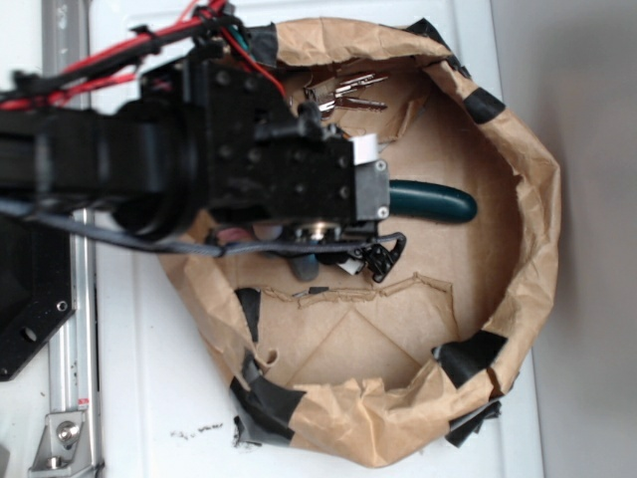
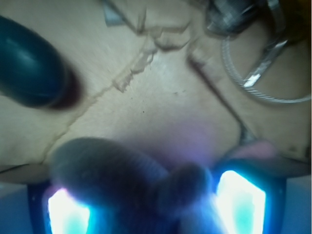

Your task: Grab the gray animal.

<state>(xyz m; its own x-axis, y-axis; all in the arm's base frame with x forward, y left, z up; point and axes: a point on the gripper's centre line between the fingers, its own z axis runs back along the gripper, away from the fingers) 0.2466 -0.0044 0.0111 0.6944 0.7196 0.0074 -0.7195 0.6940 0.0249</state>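
Across the white table (image 1: 139, 378) we see the brown paper nest (image 1: 518, 249), with our arm reaching into it. Beside the arm lies the dark green case (image 1: 433, 202), and keys (image 1: 343, 95) rest near the far wall. Our gripper (image 2: 156, 204) stands open, its glowing pads (image 2: 241, 200) on either side of the gray animal (image 2: 122, 175) between them. We judge the grasp is at hand: next we should close squarely on the plush, then lift.

Blurred gray animal (image 2: 131, 185) lies between the gripper (image 2: 156, 207) and its two glowing blue-white fingers (image 2: 68, 212), on creased brown paper (image 2: 165, 97), with a dark green case (image 2: 29, 63) upper left and metal rings (image 2: 258, 78) upper right.
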